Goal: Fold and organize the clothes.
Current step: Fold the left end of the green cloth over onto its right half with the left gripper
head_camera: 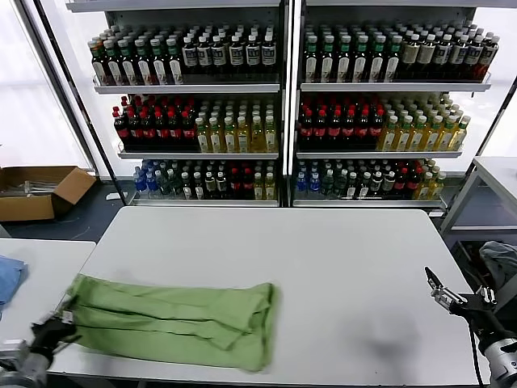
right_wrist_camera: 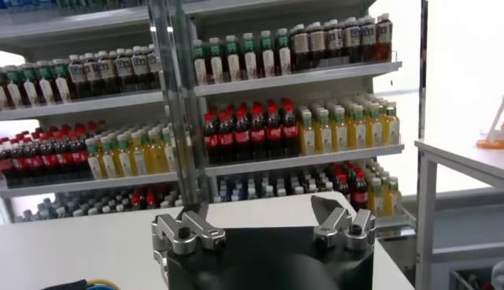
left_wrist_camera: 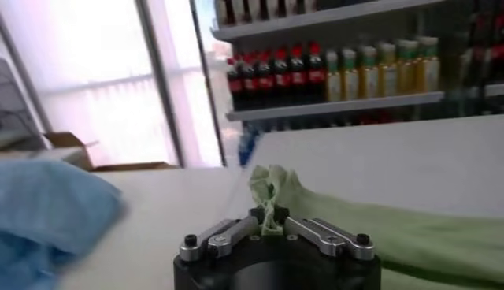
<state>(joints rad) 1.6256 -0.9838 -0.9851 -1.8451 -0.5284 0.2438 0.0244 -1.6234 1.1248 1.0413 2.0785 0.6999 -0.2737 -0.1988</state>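
Head view: left tool (head_camera: 58,325) pinches green shirt's (head_camera: 174,319) left edge; right tool (head_camera: 443,293) wide, off table (head_camera: 323,275).

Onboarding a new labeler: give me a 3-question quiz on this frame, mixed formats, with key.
1. True or false: the left gripper is shut on the green shirt.
2. Multiple choice: the right gripper is A) holding the shirt, B) open, apart from the shirt at the table's right edge, C) on the shelves.
3. Fill in: the shirt lies near the table's front ____ corner, as the robot sees it.

Key: 1 true; 2 B; 3 left.
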